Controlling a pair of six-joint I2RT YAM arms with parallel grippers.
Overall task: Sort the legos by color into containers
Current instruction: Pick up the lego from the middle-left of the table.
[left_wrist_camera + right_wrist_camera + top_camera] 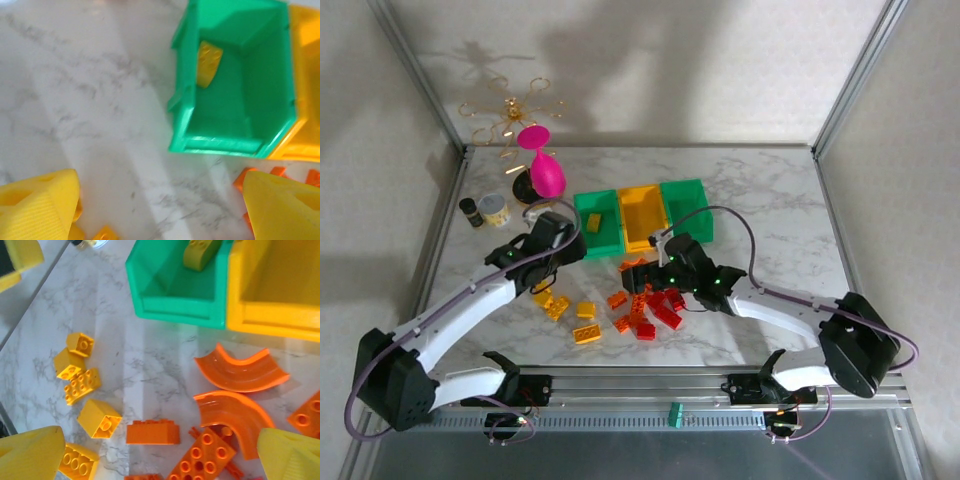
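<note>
Legos [667, 317] litter table [760, 200]; one lies in green bin [603, 243].

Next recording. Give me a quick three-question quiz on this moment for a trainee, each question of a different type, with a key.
1. True or false: the left green bin holds one yellow brick.
2. The two curved pieces are: A red, B orange, C green.
3. Fill in: the left gripper is ____ and holds nothing.

Key: 1 true; 2 B; 3 open.
</note>
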